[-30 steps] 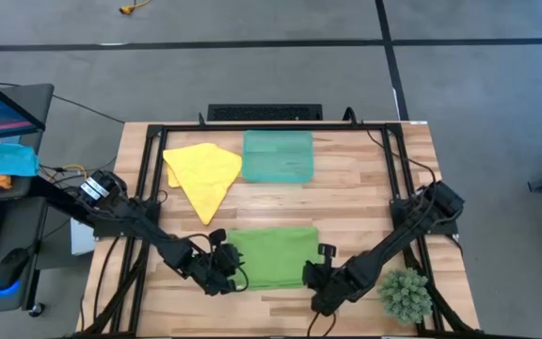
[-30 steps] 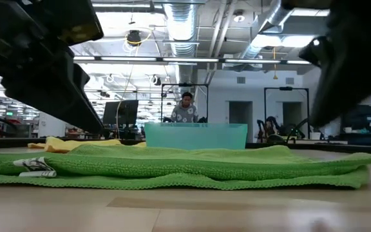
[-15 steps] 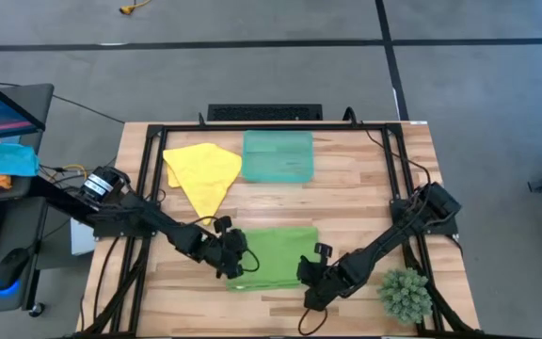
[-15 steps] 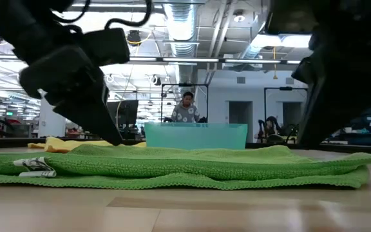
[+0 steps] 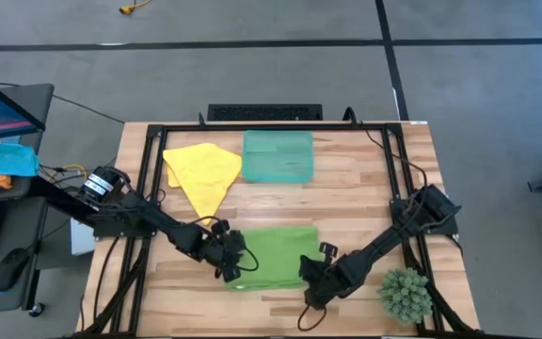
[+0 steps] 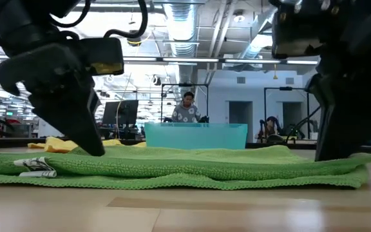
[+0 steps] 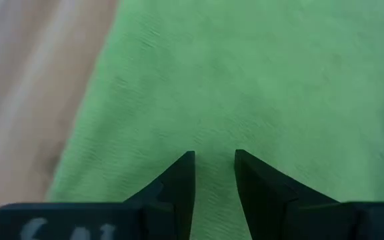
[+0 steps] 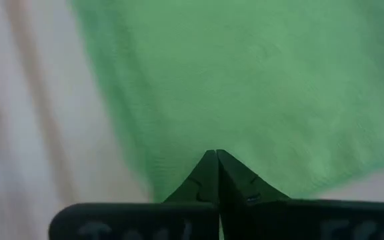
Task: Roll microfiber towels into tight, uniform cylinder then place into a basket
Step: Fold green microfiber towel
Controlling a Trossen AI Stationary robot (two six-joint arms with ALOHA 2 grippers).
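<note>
Green towel (image 5: pixel 273 257) lies flat at table's near edge, long axis left-right, left gripper (image 5: pixel 234 266) narrowly parted over its left end, right gripper (image 5: pixel 309 280) closed at right end.

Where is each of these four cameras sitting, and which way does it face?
High view: overhead, straight down; both arms, green towel, yellow towel, basket.
Low view: table height, level across the green towel to the basket and a person behind; both arms drop in.
Left wrist view: on the left arm, left gripper open over green towel.
Right wrist view: right gripper shut at the towel's edge.
All four share the green towel.
</note>
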